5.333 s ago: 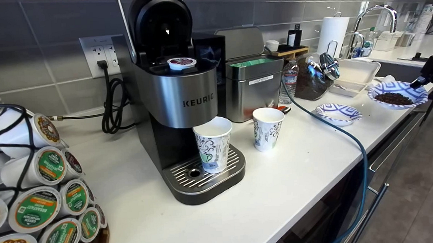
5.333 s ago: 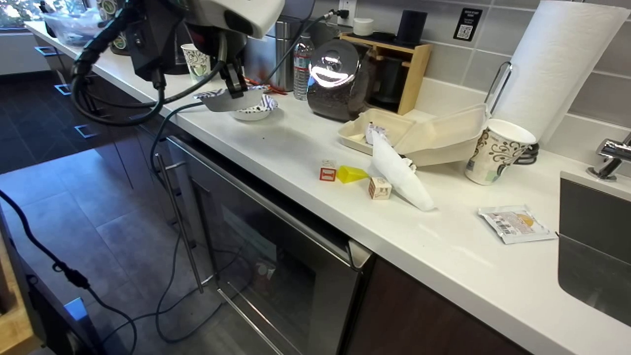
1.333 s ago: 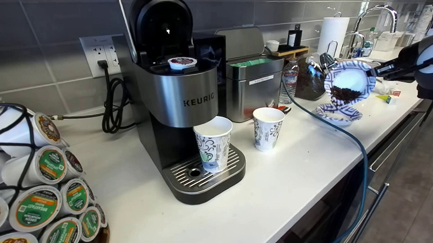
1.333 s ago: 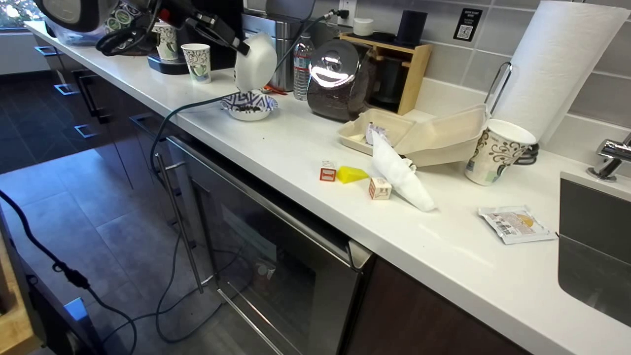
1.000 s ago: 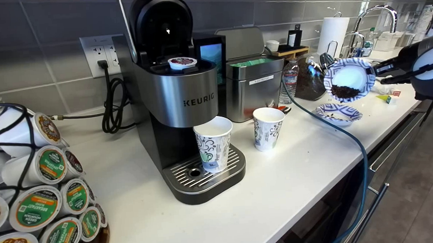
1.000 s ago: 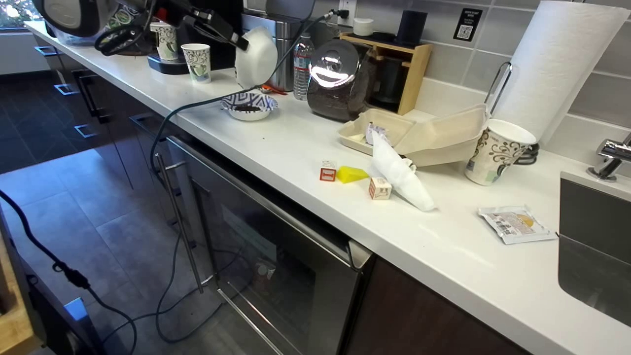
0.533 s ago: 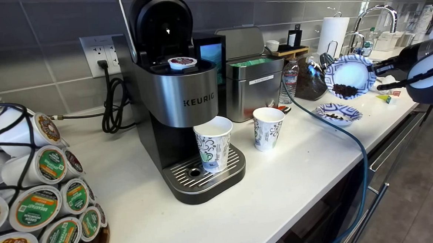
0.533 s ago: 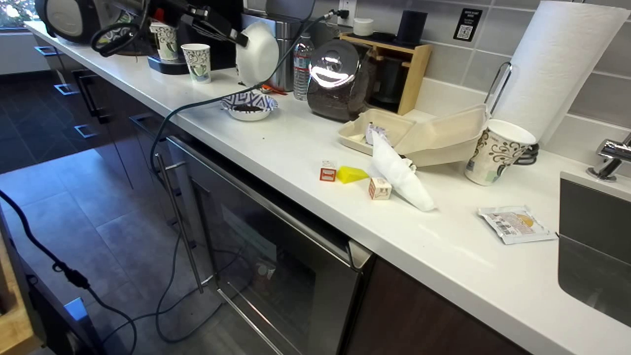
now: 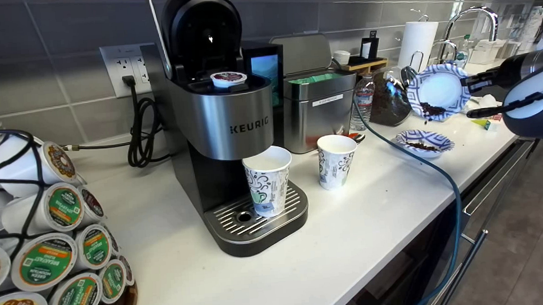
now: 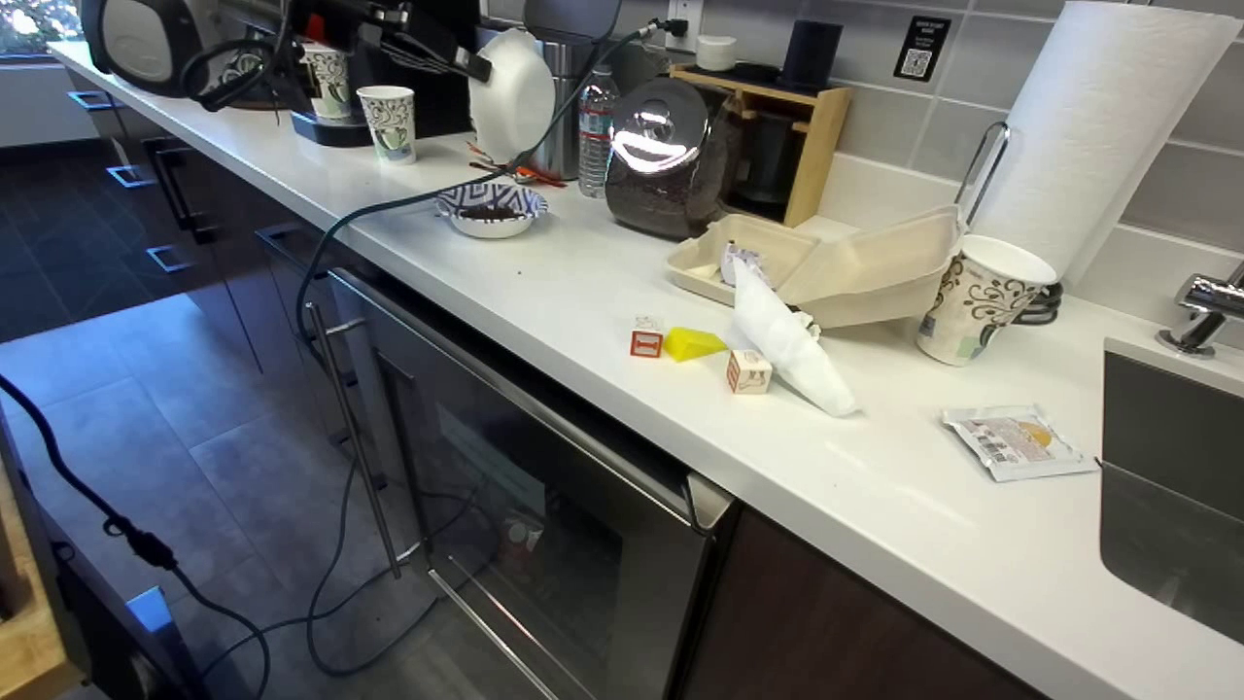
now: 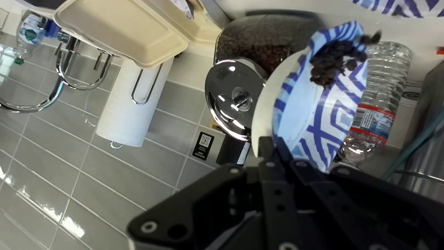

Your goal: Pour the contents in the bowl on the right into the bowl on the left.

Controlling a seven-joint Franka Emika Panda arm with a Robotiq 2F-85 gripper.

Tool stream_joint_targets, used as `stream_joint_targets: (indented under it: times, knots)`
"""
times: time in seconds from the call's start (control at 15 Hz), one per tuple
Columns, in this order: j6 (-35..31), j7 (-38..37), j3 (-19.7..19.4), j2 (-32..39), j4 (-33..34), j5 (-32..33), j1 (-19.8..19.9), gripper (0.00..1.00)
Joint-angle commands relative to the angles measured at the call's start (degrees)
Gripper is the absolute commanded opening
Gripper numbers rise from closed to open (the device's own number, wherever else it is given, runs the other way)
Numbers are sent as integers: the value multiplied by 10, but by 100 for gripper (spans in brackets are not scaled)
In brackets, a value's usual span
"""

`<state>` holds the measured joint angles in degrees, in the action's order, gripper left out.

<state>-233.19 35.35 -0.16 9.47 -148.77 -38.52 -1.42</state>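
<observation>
Blue-patterned and tilted, one paper bowl [image 9: 441, 87] hangs with its rim pinched in the nearly closed gripper [image 11: 274, 140]; the receiving bowl [image 9: 431, 137] sits below, near six o'clock in both exterior views. Pouring lower, gradually, should land the coffee beans [image 11: 326, 66] inside. Two bowls, two toy blocks [image 10: 748, 372].

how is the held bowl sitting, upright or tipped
Tipped: the held bowl leans steeply, beans bunched at its lower rim, some falling.
</observation>
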Motion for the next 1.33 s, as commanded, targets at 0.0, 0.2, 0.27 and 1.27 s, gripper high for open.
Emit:
stream_joint_targets:
  times: [0.0,0.2,0.27,1.27]
  knots:
    - [-46,0,-6,25,10,-27,-31,1]
    - [-84,1,-1,38,12,-47,-51,1]
    - [-95,2,1,44,14,-55,-58,1]
    - [-89,60,-129,82,100,-174,-196,1]
